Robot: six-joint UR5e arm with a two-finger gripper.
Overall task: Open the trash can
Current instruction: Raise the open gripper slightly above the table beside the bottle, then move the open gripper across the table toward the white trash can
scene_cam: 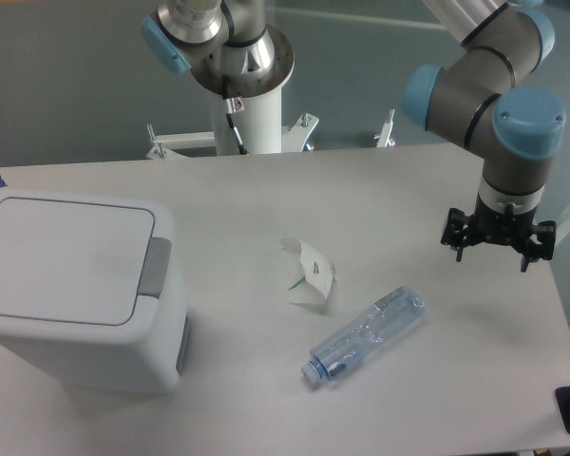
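— Are you making out any writing from where you're standing?

— No, nothing is reading as words or numbers. The small white carton (309, 279) is showing a faint green mark on its side, but it is too small to tell what it is.

— And the plastic bottle (365, 334)?

— It is lying there clear, with no label showing. The trash can (76, 290) is showing plain white, lid and walls, with nothing printed that I can see.
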